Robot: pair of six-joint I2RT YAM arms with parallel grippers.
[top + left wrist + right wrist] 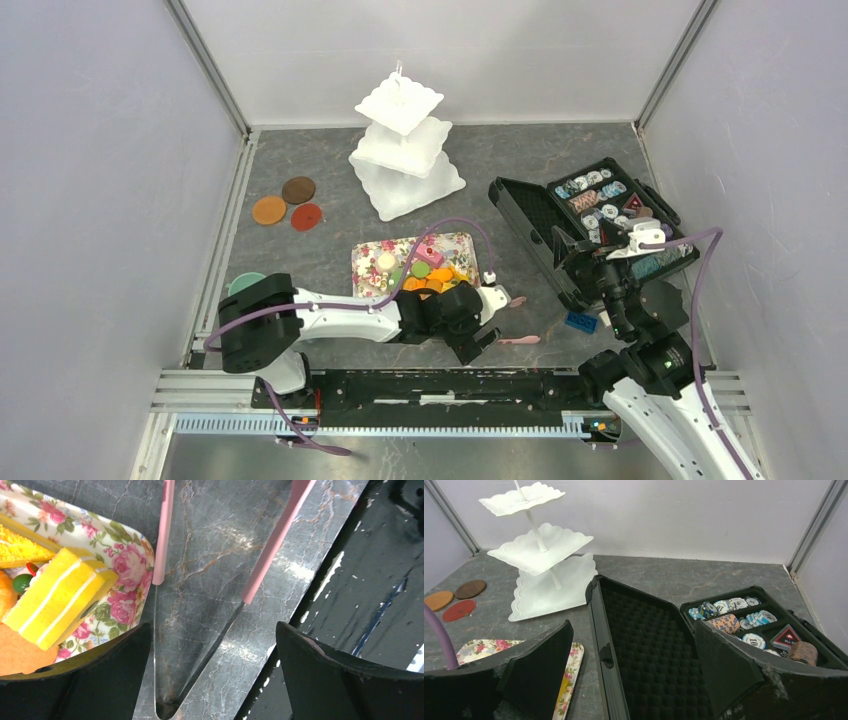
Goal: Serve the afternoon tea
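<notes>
Jaws wide on both: left gripper (212, 630) over pink-handled tongs (272, 545) lying on table (210, 540), gripping nothing; right gripper (629, 630) empty, facing black case (649, 645). Triangle marker (787, 636) read "ALL I…"; print on chips (754, 641) too small. Cakes (430, 278) sat on floral tray (127, 562), rim just beside tongs. Saucers (287, 202) far left, bare table around.

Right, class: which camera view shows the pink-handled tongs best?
The left wrist view: the tongs lie on the table, both arms, the joint and pink sleeves visible between the fingers of the open left gripper. The top view shows the tongs only as two pink ends beside that gripper. The right wrist view shows nothing of them.
</notes>
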